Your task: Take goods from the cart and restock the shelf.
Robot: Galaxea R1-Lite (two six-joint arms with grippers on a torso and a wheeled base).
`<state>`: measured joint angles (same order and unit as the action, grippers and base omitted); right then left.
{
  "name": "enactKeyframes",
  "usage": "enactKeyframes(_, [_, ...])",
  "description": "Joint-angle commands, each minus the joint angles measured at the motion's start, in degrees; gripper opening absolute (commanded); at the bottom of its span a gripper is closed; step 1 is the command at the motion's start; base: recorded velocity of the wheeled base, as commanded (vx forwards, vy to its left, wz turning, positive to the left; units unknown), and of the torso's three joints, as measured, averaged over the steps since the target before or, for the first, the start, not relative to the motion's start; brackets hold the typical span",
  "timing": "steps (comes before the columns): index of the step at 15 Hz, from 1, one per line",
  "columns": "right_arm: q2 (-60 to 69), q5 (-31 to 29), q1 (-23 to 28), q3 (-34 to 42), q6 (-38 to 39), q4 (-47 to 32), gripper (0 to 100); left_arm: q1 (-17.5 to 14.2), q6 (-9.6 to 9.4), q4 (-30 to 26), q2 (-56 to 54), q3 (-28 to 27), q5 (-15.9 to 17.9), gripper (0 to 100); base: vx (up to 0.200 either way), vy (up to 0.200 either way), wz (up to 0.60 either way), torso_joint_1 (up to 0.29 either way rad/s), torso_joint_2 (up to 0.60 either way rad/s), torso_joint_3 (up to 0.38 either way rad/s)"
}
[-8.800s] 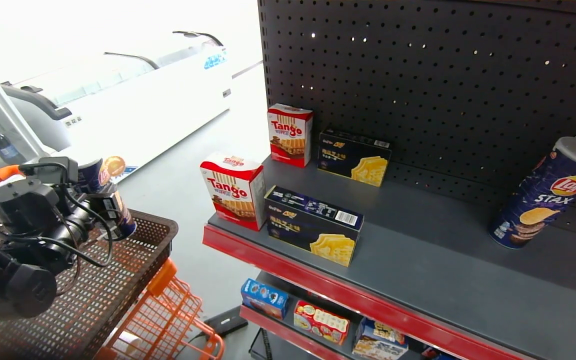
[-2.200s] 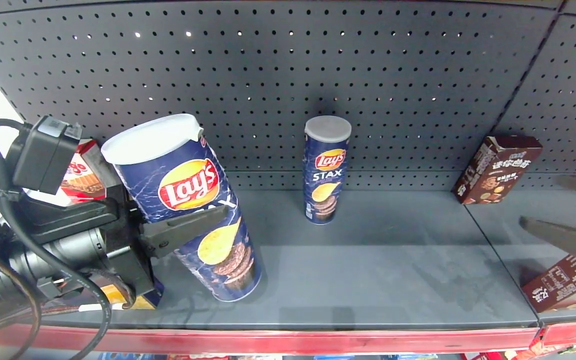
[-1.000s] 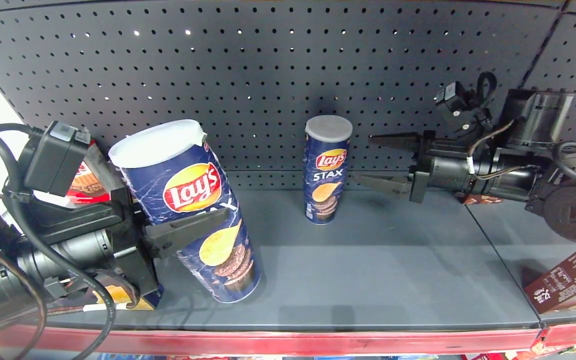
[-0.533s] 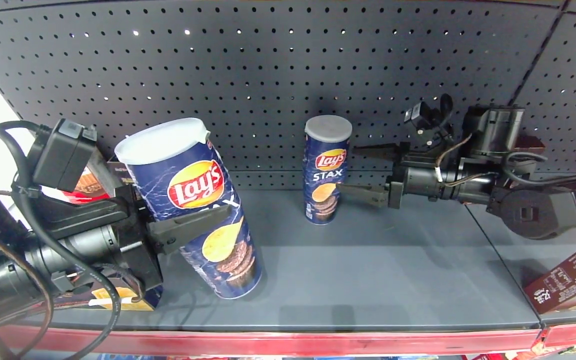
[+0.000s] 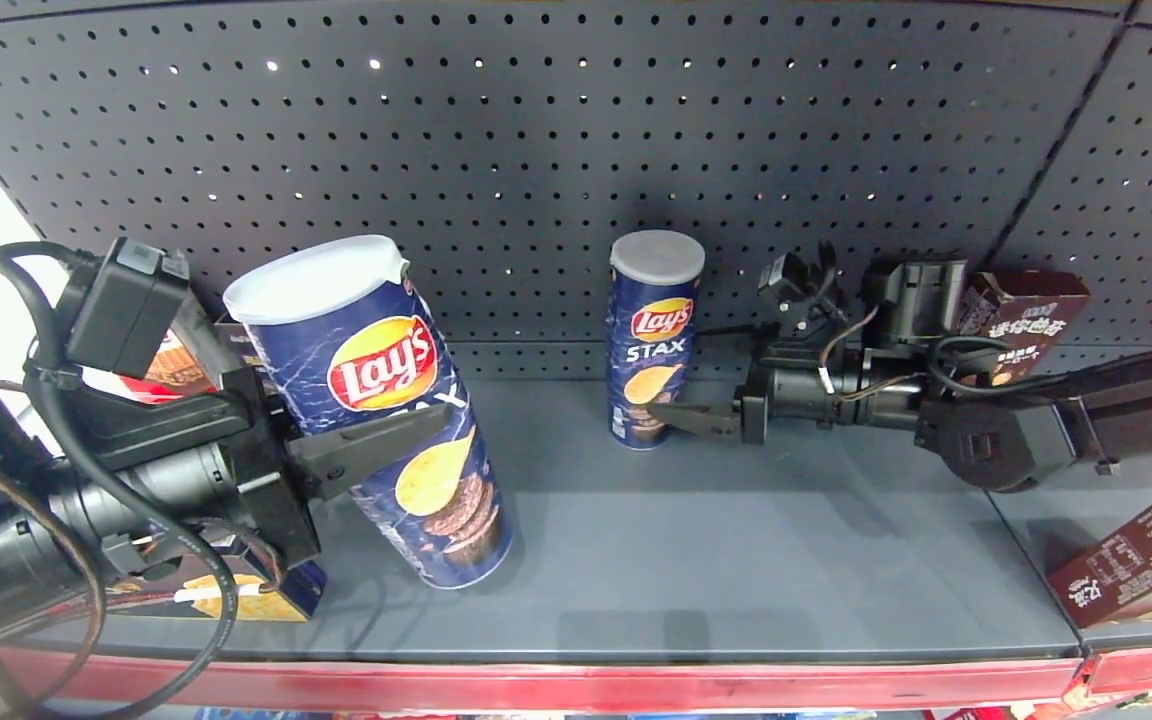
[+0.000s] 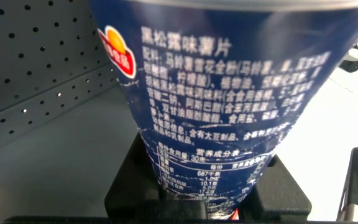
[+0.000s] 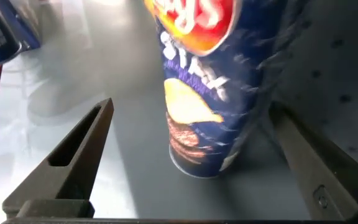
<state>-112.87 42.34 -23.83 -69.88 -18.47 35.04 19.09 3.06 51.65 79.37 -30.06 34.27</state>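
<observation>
Right end effector has lowered, open, around standing can.

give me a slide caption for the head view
Left gripper holds a tilted chips can at the shelf front; the open right gripper straddles the upright can farther back.

Blue can (apparently tilted) in left gripper
</observation>
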Motion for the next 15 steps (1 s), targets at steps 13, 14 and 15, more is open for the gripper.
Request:
enactKeyframes(13, [4.06,-2.08,0.54,6.60,0.10,0.30,100,-0.02,0.02,0.12,-0.10,0.35,0.01,0,0.000,0.000,0.00,0.000,0.00,0.000])
enactKeyframes(14, [3.71,-2.08,0.72,5.63,0.19,0.12,100,-0.02,0.02,0.12,-0.10,0.35,0.01,0,0.000,0.000,0.00,0.000,0.00,0.000])
enactKeyframes(15, [3.62,-2.08,0.54,4.84,0.19,-0.06,100,-0.02,0.02,0.12,-0.01,0.35,0.01,0,0.000,0.000,0.00,0.000,0.00,0.000])
